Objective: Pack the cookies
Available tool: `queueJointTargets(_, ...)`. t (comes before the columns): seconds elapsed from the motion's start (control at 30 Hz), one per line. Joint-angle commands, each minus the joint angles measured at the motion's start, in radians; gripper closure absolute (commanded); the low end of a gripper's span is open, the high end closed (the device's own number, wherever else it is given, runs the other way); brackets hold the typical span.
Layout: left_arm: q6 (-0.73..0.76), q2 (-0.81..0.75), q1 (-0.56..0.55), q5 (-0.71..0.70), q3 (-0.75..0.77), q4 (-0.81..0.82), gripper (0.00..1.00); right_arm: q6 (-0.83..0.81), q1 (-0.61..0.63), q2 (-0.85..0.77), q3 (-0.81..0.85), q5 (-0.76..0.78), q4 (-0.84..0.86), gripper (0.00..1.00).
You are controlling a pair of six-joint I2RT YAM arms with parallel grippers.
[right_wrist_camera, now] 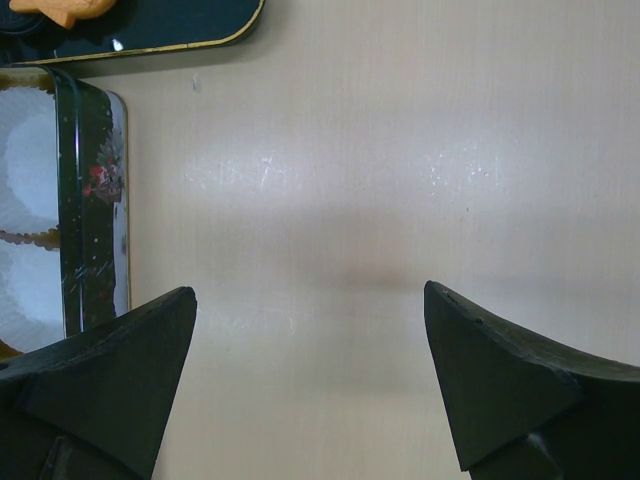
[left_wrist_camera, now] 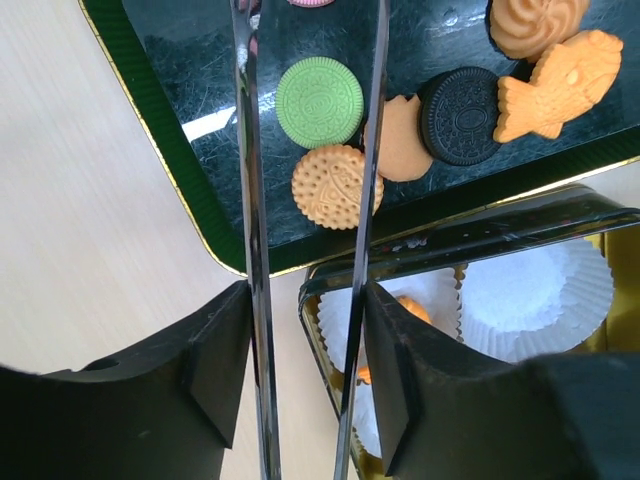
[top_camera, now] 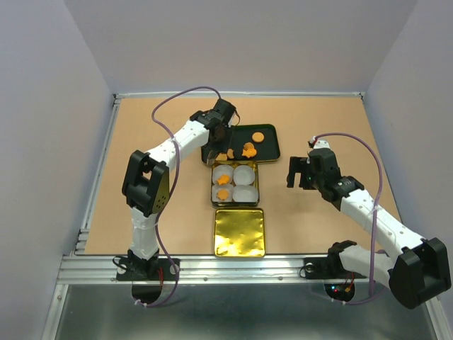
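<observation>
The cookies [left_wrist_camera: 335, 186] lay mostly on a dark green tray [left_wrist_camera: 190, 60] at the far middle of the surface [top_camera: 318, 120]. Near the tray's front left corner a round orange one sat beside a green one [left_wrist_camera: 320, 102]. An irregular orange piece [left_wrist_camera: 402, 140], a black round one [left_wrist_camera: 465, 115], a fish-shaped orange one [left_wrist_camera: 560, 85] and a swirled orange one [left_wrist_camera: 535, 22] lay to their right, several of them touching or overlapping. Two more orange cookies [top_camera: 224, 178] rested in the two left paper cups of a square tin [right_wrist_camera: 90, 210] that stood just in front of the tray, while the two right cups [top_camera: 245, 175] held nothing. A gold lid [top_camera: 239, 232] lay flat on the surface just in front of the tin. The left arm [top_camera: 173, 145] reached over the tray's front left corner, and the left jaws held metal tongs, whose two long thin blades stood partly open around the green cookie and the round orange one. The left blade was clear of both. The right blade crossed the round orange cookie's right edge in the wrist view, though whether it touched could not be told, and no cookie was gripped. The right arm [top_camera: 368, 212] hung over bare surface to the right of the tin, and the right jaws were spread wide and held nothing.
</observation>
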Motion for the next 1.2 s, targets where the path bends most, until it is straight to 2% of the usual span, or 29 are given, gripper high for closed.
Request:
queueJointTargets(0.0, -0.001, -0.015, 0.006, -0.015, 0.042, -0.012, 0.47, -0.017, -0.004, -0.003, 0.085, 0.005, 0.042, 0.00)
queueJointTargets(0.33, -0.006, -0.025, 0.007, -0.023, 0.056, -0.027, 0.51, -0.015, -0.002, -0.003, 0.079, 0.004, 0.044, 0.00)
queueJointTargets(0.73, -0.011, -0.025, 0.006, -0.027, 0.215, -0.124, 0.55, -0.003, -0.002, -0.010, 0.071, 0.004, 0.050, 0.00)
queueJointTargets(0.97, -0.018, -0.101, 0.004, -0.018, 0.203, -0.157, 0.56, 0.038, -0.002, 0.007, 0.071, -0.013, 0.073, 0.00)
queueJointTargets(1.17, -0.034, -0.213, -0.013, -0.004, 0.123, -0.162, 0.64, 0.092, -0.002, 0.036, 0.094, -0.045, 0.076, 0.00)
